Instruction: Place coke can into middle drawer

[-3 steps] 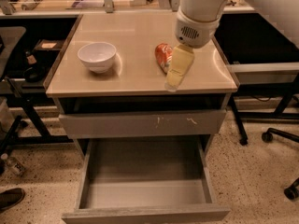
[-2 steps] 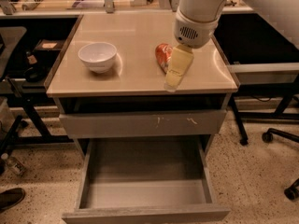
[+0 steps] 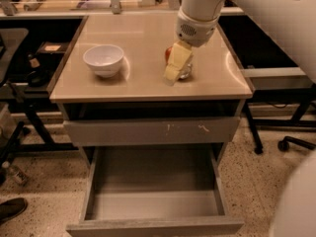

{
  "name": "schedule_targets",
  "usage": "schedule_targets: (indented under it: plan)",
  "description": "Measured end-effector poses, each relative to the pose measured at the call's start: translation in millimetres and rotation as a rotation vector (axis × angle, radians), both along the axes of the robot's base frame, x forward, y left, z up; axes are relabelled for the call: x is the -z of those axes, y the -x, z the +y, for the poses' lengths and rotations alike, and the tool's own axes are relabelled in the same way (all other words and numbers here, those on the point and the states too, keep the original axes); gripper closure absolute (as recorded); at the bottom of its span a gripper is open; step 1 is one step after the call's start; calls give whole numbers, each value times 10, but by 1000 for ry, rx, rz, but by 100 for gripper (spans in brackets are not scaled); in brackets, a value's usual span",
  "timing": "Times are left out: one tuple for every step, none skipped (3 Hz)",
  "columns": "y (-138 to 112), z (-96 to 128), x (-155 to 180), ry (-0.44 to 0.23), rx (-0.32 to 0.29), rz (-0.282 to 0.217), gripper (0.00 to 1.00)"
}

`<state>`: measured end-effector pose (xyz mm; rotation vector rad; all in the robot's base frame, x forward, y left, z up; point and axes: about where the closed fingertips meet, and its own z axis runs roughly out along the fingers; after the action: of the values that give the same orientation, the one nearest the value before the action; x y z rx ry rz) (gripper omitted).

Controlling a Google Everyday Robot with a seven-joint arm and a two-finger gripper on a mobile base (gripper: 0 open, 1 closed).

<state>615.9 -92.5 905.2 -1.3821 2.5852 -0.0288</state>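
The coke can [image 3: 169, 54] lies on the tan cabinet top, right of centre. Only a red edge and a silver end show, because my gripper [image 3: 173, 75] hangs directly over and in front of it. The gripper's cream tip hangs above the tabletop at the can's front side. The middle drawer [image 3: 153, 181] is pulled open low at the front of the cabinet. Its grey floor is bare and its front is plain.
A white bowl [image 3: 103, 59] stands on the left of the cabinet top [image 3: 138, 33]. A closed grey drawer front with white scratch marks [image 3: 153, 130] sits above the open drawer. A desk and chair legs stand to the right, black frames to the left.
My gripper has moved left and slightly back, from beside the can's right side to over it, so it now covers most of the can. The bowl and drawer have not moved.
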Motion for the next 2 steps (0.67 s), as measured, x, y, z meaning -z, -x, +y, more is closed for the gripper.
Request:
schedule_targets:
  plan:
    - [-783, 239, 64, -48, 62, 4, 0]
    - [-890, 260, 10, -66, 66, -30, 0]
